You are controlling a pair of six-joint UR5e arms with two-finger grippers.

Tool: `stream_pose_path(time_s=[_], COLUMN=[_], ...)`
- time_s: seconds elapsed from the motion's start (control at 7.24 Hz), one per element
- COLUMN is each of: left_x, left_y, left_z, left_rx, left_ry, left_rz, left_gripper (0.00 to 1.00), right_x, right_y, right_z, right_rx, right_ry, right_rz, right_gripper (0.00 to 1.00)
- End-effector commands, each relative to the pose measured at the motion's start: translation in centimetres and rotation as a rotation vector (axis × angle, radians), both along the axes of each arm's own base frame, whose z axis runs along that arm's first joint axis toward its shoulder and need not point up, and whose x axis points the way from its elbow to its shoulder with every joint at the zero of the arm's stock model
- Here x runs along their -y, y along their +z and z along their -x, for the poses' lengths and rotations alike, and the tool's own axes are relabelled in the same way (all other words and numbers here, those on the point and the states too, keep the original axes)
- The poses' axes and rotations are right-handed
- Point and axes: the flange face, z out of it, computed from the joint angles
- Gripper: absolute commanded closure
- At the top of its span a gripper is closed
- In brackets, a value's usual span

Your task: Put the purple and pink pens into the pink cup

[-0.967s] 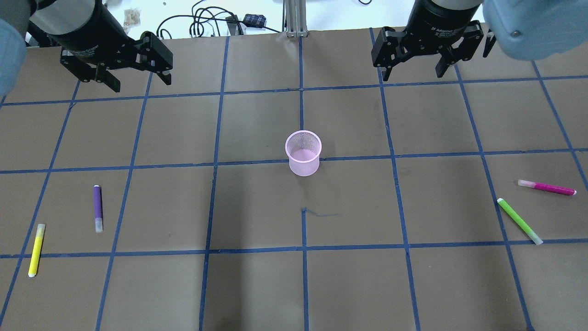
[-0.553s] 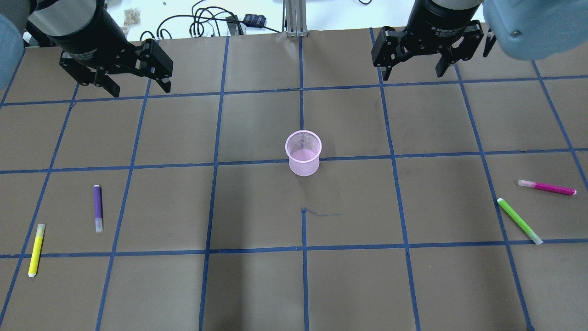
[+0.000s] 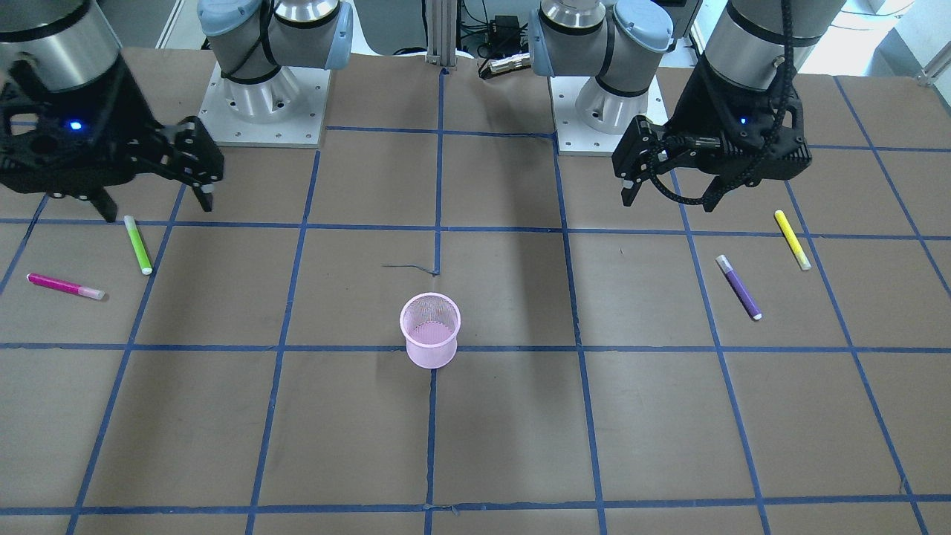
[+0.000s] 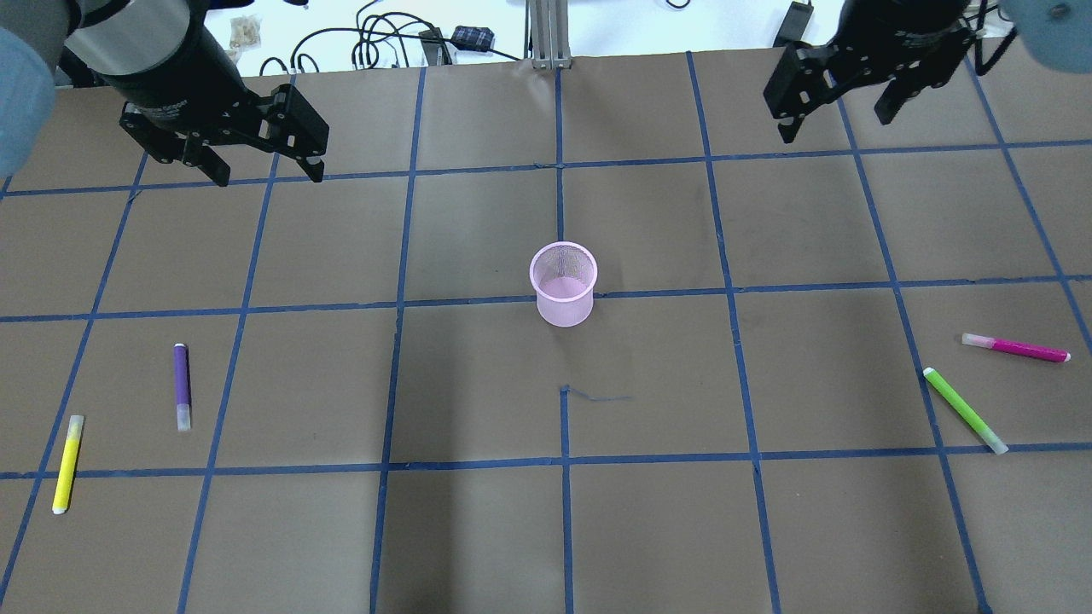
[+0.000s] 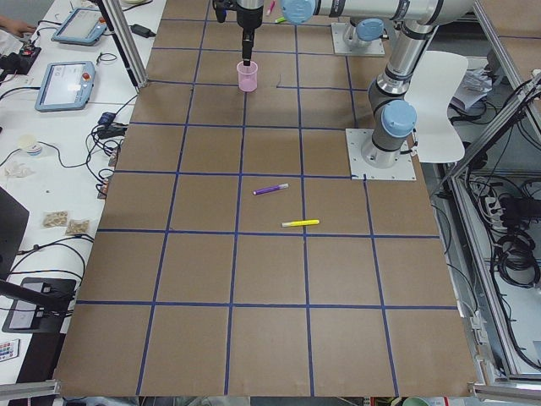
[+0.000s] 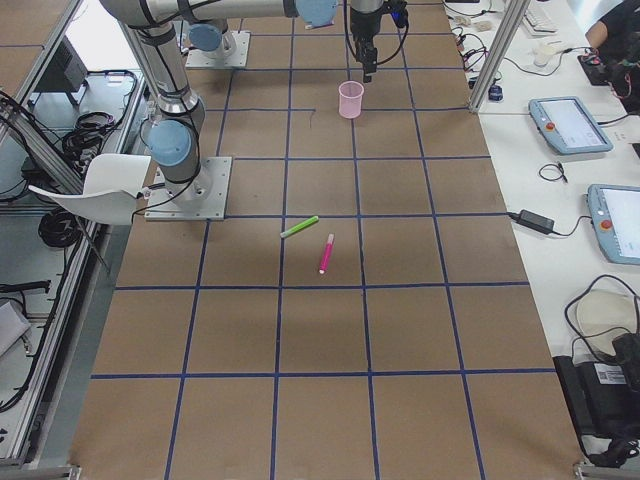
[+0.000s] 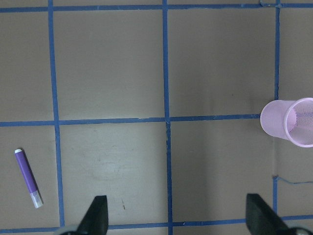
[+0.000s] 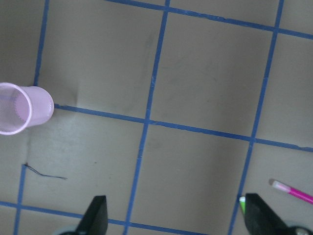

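Note:
The pink mesh cup (image 4: 563,284) stands upright at the table's middle, empty. The purple pen (image 4: 182,385) lies flat on the near left; it also shows in the left wrist view (image 7: 28,178). The pink pen (image 4: 1015,347) lies flat on the near right; it also shows in the right wrist view (image 8: 293,191). My left gripper (image 4: 269,170) hovers open and empty at the far left, well away from the purple pen. My right gripper (image 4: 833,124) hovers open and empty at the far right, far from the pink pen.
A yellow pen (image 4: 67,463) lies near the purple pen, closer to the left edge. A green pen (image 4: 965,410) lies just beside the pink pen. Cables and a metal post (image 4: 546,34) sit beyond the table's far edge.
My right gripper has moved to the right and toward the far edge. My left gripper has shifted slightly right and nearer. Pens and cup have not moved.

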Motion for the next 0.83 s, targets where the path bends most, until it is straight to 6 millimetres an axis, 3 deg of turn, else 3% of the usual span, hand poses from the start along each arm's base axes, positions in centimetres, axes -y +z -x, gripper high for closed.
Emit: stream_pose_path(time_s=[0.0, 0.14, 0.28, 0.41, 0.55, 0.69], left_x=[-0.4, 0.8, 1.3, 1.2, 1.2, 3.0], left_y=[0.0, -1.7, -5.0, -8.8, -12.6, -16.8], left_z=[-2.6, -8.8, -15.3, -18.9, -22.1, -24.8], left_rx=[-0.001, -0.028, -0.051, -0.078, -0.103, -0.096], left_ry=[0.053, 0.174, 0.285, 0.306, 0.379, 0.398], left_rz=[-0.034, -0.094, -0.190, -0.259, -0.325, -0.330], left_gripper=[0.00, 0.00, 0.00, 0.00, 0.00, 0.00], right_x=[-0.6, -1.8, -3.9, -5.9, -8.1, -11.0], right_y=[-0.4, -1.4, -3.8, -6.8, -11.3, -15.6], right_z=[12.7, 19.6, 26.2, 32.0, 36.4, 40.1], right_rx=[-0.006, 0.002, 0.030, 0.041, 0.115, 0.210], right_ry=[0.204, 0.365, 0.524, 0.648, 0.795, 0.875], right_rz=[-0.051, -0.071, -0.086, -0.053, 0.061, 0.211], right_gripper=[0.00, 0.00, 0.00, 0.00, 0.00, 0.00])
